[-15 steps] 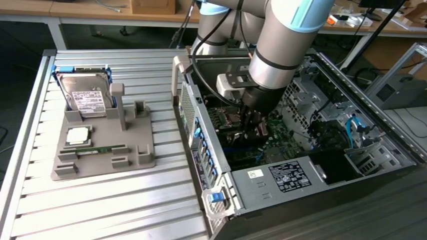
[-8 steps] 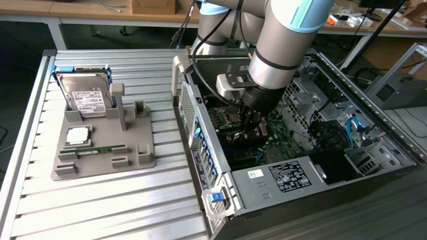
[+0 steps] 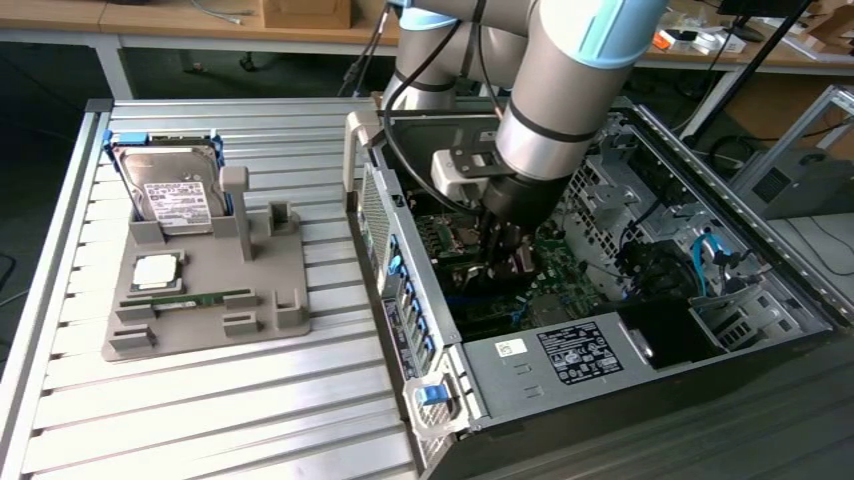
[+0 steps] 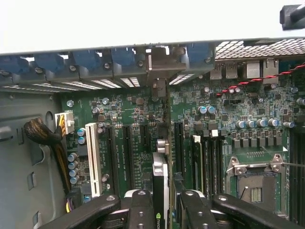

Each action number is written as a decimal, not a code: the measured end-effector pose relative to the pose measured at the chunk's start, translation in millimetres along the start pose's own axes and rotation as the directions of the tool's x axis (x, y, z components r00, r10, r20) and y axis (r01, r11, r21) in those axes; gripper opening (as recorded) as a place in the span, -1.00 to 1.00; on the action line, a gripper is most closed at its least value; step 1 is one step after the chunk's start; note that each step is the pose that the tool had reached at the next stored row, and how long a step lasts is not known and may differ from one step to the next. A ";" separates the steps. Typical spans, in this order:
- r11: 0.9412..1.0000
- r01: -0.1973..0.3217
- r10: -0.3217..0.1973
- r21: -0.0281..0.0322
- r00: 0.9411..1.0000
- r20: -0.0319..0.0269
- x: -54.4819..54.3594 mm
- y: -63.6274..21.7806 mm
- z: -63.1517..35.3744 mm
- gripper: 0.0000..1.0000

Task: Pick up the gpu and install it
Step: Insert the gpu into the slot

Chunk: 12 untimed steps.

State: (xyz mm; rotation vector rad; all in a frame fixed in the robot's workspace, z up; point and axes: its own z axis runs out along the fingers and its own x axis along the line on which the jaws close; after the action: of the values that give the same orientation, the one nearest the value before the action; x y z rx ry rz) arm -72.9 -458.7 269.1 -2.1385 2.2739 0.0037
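Observation:
My gripper (image 3: pixel 509 252) is down inside the open computer case (image 3: pixel 400 230), over the green motherboard (image 3: pixel 467 300). In the wrist view the gpu (image 4: pixel 161 176) appears edge-on between the two black fingers (image 4: pixel 142 210), and the gripper (image 4: pixel 164 212) is shut on it. The card stands upright over the motherboard's slots, with its silver end bracket (image 4: pixel 159 88) reaching to the case's rear slot openings. I cannot tell whether its lower edge is seated in a slot.
A grey holder (image 3: pixel 200 300) on the slatted table at the exterior view's left carries a hard drive (image 3: pixel 171 195), a CPU (image 3: pixel 156 270) and a RAM stick (image 3: pixel 187 298). Inside the case lie a white slot (image 4: pixel 94 157), a cable bundle (image 4: pixel 45 136), the CPU socket (image 4: pixel 255 183) and the power supply (image 3: pixel 574 350).

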 end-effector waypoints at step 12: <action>1.000 0.000 0.000 0.000 1.000 -0.001 0.2 0.9 5.0 -0.47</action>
State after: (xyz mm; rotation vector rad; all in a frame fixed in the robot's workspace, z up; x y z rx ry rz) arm -73.8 -458.7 264.1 -2.1389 2.2743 0.0034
